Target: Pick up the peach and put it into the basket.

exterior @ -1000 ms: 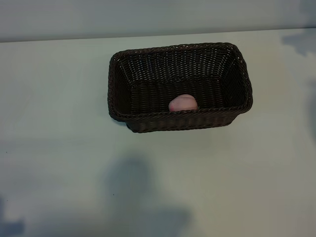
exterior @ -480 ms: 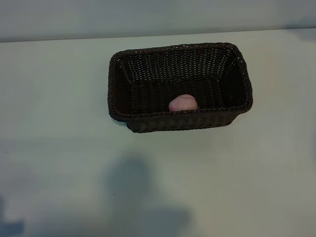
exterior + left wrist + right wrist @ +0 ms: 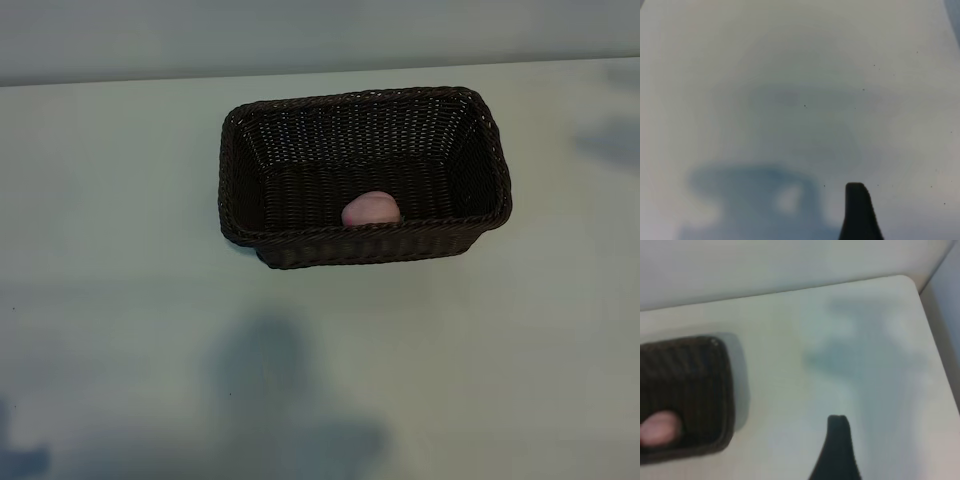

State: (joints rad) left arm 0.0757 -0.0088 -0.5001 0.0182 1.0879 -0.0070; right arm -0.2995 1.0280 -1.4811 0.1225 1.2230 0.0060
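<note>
One peach [image 3: 371, 209] lies inside the basket [image 3: 300, 170], resting on the woven floor against the long wall nearest the exterior camera, roughly midway along that wall. I see nothing else in the basket. The basket stands upright on the pale table [image 3: 120, 300], its long sides running across the exterior view. From the right wrist view, the same basket [image 3: 700, 370] sits off to one side with the peach [image 3: 659, 429] visible in it, well apart from the single dark fingertip [image 3: 839, 426] of the right gripper that enters the picture; nothing is between the fingers, which stand wide apart and hold nothing. The left wrist view shows only bare table [image 3: 790, 75] and one dark fingertip [image 3: 856, 192] of the left gripper, likewise parted and carrying nothing. Neither arm appears in the exterior view. Compared with one second ago, the peach and basket have not shifted; the bluish shadow at the upper right edge of the table has faded and moved lower, and the shadows at the lower edge are unchanged.
</note>
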